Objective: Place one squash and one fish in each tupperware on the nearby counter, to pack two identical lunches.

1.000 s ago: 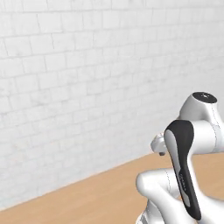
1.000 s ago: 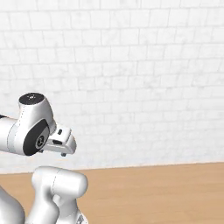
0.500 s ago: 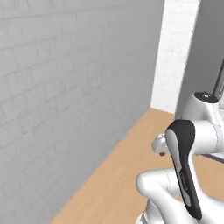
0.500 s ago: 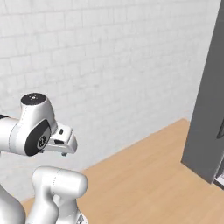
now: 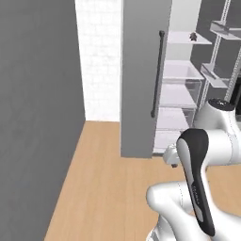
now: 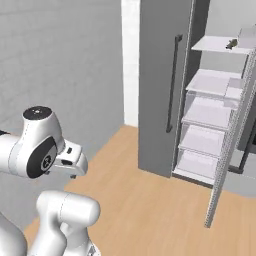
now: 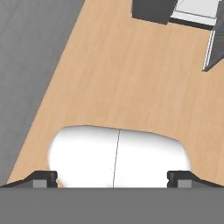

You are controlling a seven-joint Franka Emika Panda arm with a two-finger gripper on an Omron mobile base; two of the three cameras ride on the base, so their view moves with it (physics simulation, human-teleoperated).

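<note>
My gripper [image 7: 112,178] points down at the wooden floor [image 7: 131,78], tucked close to the robot's base. Its two dark fingertips [image 7: 43,177] stand far apart with nothing between them, so it is open. A small dark lump [image 5: 193,36] lies on the top shelf of an open tall cabinet, also seen as a dark lump [image 6: 231,44] from the right side. It is too small to tell whether it is a fish. The squash and the tupperware are out of view.
A tall grey cabinet door [image 5: 141,80] with a long dark handle [image 6: 173,82] stands closed ahead. White shelves [image 6: 210,112] sit beside it, and a shelved door panel [image 6: 227,150] swings out on the right. A grey wall [image 5: 33,117] runs along the left.
The whole picture has swung: the base turned from the white brick wall toward the grey wall and the open cabinet. The arm keeps its folded pose and the gripper stays open.
</note>
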